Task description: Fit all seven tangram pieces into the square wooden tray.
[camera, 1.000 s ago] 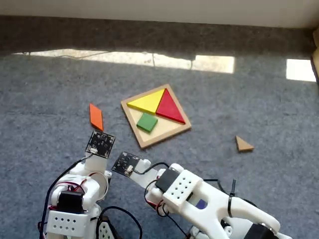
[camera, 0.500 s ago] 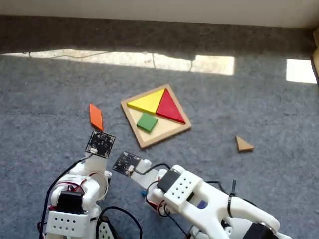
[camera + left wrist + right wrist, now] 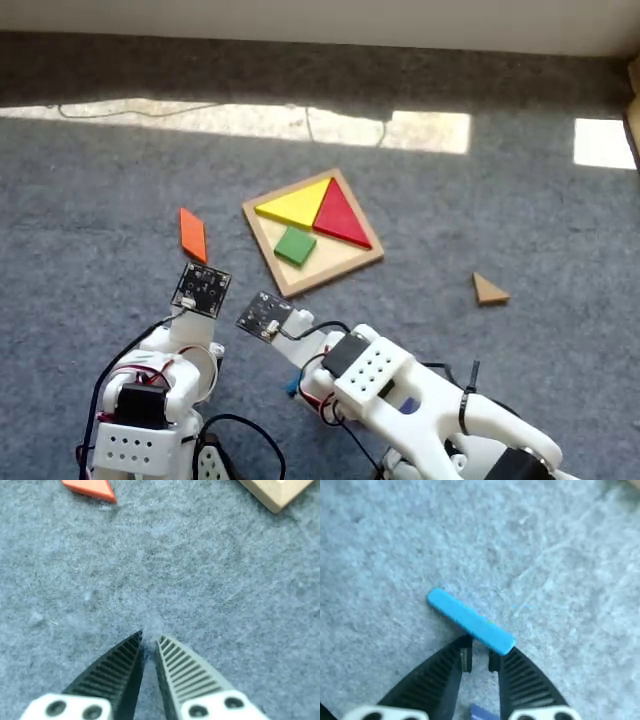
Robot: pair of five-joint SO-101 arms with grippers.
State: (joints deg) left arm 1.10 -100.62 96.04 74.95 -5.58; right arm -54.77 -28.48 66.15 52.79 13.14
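Your right gripper is low over the carpet, jaws nearly closed, holding the blue piece. The blue piece lies slantwise right at the tips. That's the danger: carry it from here and you could twist it or just knock it away, because it's gripped only between the jaw tips. It's thin and held up off the carpet, so a shallow bite could slip off.

Your left gripper is closed to a sliver and empty, near the orange piece. It needs to open before it can take anything.

Now the count. One tray, out beyond both arms, with three pieces inside: the yellow triangle, the red triangle and the green square. There are two loose on the carpet: orange, and a tan triangle well apart to the right. The blue one is in your right gripper. That's six. A dark blue scrap under your right wrist may be the seventh, but I can't tell.
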